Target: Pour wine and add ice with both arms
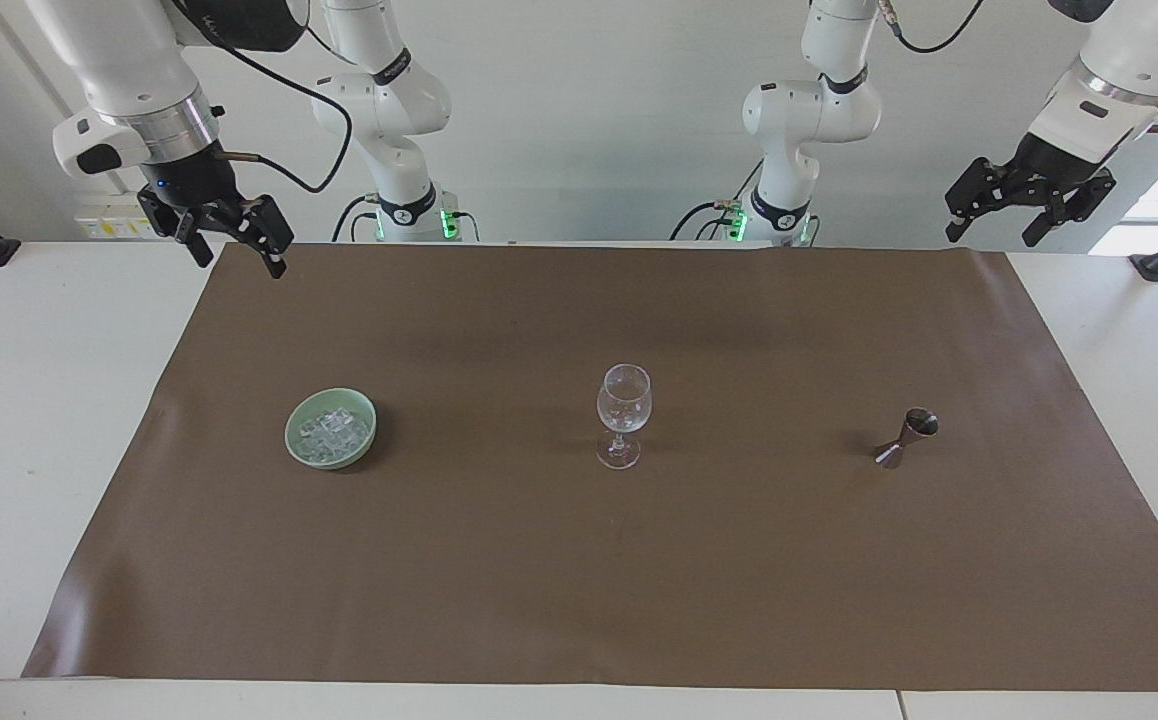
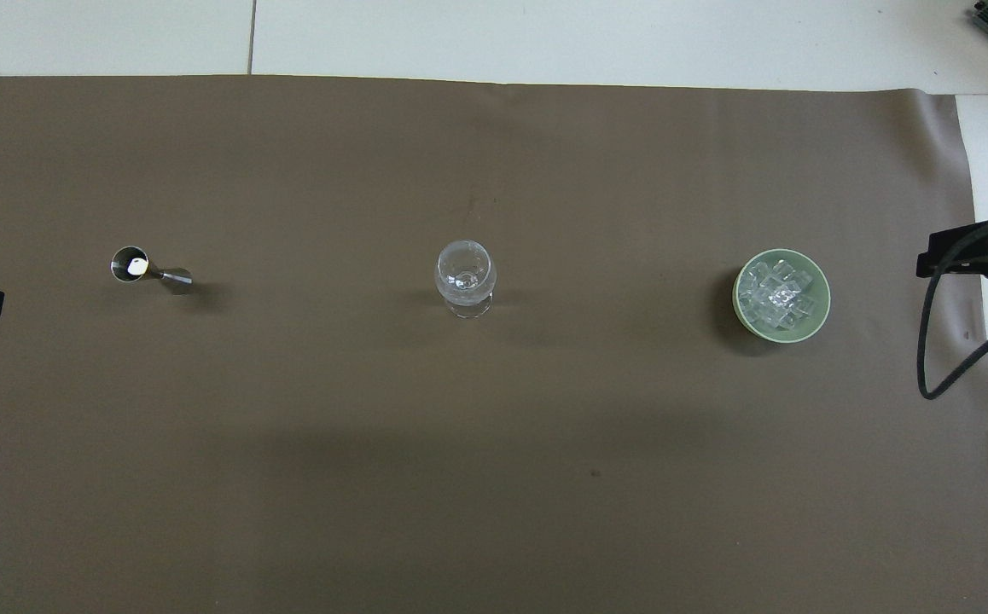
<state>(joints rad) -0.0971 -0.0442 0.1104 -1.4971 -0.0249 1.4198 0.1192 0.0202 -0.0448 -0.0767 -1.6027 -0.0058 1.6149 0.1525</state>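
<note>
While idle, both pincers (image 1: 1029, 212) (image 1: 239, 240) agape, empty.

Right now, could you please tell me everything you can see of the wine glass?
The wine glass is clear, glass by the look of it, with a rounded bowl, a short stem and a round foot. It stands upright on the brown mat at mid-table, between the green bowl of ice and the metal jigger. It looks empty: no wine or ice shows inside. Nothing but the mat touches it.

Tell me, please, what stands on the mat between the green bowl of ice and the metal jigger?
Only the wine glass stands between the bowl of ice and the jigger, upright on the brown mat. Both views show this.
</note>
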